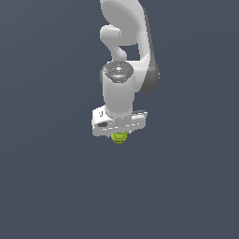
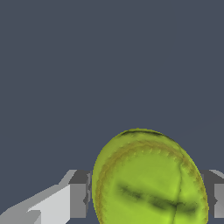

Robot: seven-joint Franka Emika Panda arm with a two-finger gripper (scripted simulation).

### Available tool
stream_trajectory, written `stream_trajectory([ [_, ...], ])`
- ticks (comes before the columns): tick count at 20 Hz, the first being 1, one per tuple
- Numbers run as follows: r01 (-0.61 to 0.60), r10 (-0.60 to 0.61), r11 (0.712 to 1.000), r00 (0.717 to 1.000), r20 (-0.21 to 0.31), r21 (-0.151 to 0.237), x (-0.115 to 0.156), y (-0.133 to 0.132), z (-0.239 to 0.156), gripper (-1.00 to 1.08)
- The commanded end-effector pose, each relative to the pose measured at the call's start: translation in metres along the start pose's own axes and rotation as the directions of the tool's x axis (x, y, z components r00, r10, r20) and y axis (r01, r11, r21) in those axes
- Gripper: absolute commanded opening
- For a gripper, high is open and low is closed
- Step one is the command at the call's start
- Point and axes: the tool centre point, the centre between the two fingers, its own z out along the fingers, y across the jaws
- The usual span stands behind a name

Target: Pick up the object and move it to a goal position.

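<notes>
Ball [image 1: 119, 137] partly hidden under hand [image 1: 119, 133]

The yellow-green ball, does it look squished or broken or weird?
Nothing stands out. The yellow-green softball looks round and whole, with its curved seams and dark mark intact. It sits between the white gripper's fingers, which flank it on both sides.

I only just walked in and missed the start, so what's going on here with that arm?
A white Franka arm is working on a yellow-green softball. The gripper is right over the ball, which peeks out beneath it in the exterior view. In the wrist view the ball sits between the two fingers, one close on each side, so it looks gripped or about to be. Whether it is already off the surface cannot be told.
</notes>
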Motion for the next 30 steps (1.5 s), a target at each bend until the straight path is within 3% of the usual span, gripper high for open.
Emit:
stream_trajectory([
  [1,0.000,0.000,1.000,1.000,-0.002,-0.001,-0.009,-0.003,-0.026,-1.00],
  [19,0.001,-0.001,1.000,1.000,-0.003,-0.001,-0.080,-0.027,-0.225,-1.00],
  [30,0.001,-0.001,1.000,1.000,-0.003,-0.001,-0.102,-0.035,-0.298,-1.00],
])
